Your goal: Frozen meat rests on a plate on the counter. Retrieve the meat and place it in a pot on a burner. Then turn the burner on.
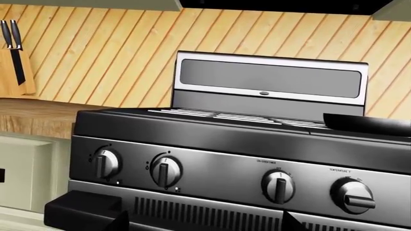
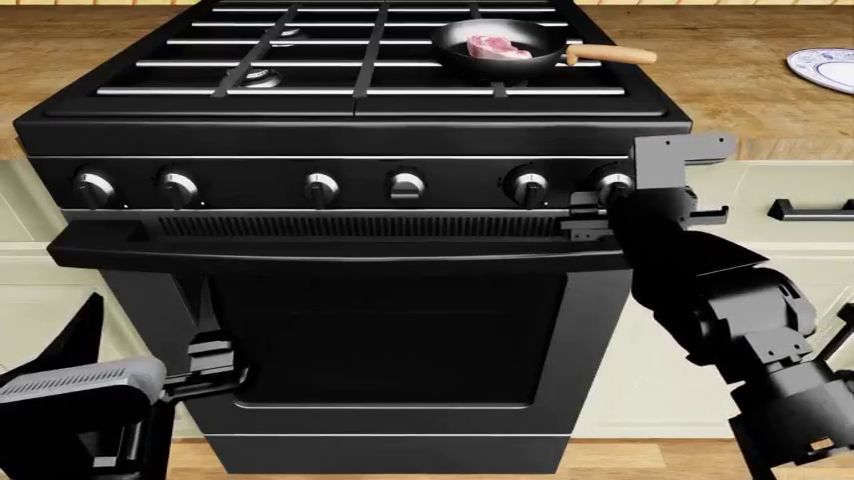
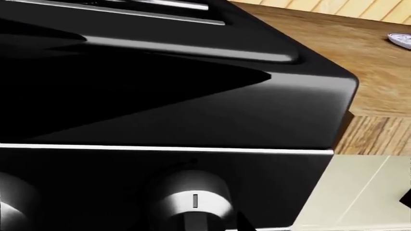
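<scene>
The meat point(image 2: 497, 45) lies in the pot point(image 2: 501, 52), a black pan with a wooden handle, on the stove's front right burner, which the pan hides. The pot's rim also shows in the left wrist view point(image 1: 369, 124). The empty plate point(image 2: 825, 68) sits on the counter point(image 2: 747, 95) to the right, and its edge shows in the right wrist view point(image 3: 401, 39). My right gripper point(image 2: 603, 200) is at the rightmost silver knob point(image 3: 192, 199), open, with its fingers straddling the knob. My left gripper point(image 2: 214, 365) is open and empty, low in front of the oven door.
Several silver knobs point(image 2: 320, 186) line the stove front above the oven handle point(image 2: 334, 250). Bare burner heads point(image 2: 260, 75) sit under the left grates. A knife block point(image 1: 16, 62) stands on the counter left of the stove. A cabinet handle point(image 2: 807, 208) is at the right.
</scene>
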{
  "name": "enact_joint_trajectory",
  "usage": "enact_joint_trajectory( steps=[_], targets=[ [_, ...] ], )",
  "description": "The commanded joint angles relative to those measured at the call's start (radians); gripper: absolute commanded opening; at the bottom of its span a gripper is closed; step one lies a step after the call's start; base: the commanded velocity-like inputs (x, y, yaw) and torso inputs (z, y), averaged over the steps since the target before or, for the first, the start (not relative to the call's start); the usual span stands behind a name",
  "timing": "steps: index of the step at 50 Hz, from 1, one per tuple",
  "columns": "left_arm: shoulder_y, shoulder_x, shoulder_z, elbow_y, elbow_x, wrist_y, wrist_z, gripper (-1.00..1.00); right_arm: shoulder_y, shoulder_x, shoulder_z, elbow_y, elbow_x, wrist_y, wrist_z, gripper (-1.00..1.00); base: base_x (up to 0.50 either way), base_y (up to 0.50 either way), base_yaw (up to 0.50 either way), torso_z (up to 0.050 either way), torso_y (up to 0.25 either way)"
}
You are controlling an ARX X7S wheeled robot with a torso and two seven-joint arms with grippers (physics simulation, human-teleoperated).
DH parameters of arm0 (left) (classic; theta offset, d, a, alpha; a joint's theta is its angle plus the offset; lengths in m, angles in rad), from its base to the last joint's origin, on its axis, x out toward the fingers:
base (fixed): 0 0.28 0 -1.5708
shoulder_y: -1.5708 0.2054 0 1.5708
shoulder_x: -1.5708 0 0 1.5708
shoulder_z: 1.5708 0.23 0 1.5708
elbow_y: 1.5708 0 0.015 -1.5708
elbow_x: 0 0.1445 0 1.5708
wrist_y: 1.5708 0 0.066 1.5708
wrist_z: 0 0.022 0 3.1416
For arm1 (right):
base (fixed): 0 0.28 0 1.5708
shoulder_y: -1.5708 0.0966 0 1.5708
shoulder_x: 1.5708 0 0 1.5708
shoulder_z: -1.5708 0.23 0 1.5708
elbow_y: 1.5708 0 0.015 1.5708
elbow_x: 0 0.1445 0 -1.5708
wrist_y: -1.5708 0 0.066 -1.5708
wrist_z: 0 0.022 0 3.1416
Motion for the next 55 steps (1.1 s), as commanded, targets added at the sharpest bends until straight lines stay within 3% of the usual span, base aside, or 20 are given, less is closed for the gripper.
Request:
enact_joint_trajectory(
  steps=[1, 19, 55],
  targets=[
    [-0.001, -0.001, 0.001, 0.0, 0.001, 0.001, -0.001, 1.0, 0.0, 0.003, 0.009, 0.002, -0.041, -0.002, -0.012, -1.0, 0.0, 0.0, 0.0, 0.0, 0.0],
    [-0.003, -0.006, -0.002, 0.003, -0.005, 0.003, -0.002, 1.0, 0.025, 0.028, -0.145, -0.015, -0.237, -0.027, 0.019, -1.0, 0.01, 0.0, 0.0, 0.0, 0.0],
    [0.005, -0.01, 0.001, 0.008, -0.009, 0.009, -0.004, 1.0, 0.079, 0.041, -0.292, 0.004, -0.41, -0.009, 0.024, -1.0, 0.01, 0.0, 0.0, 0.0, 0.0]
  ],
)
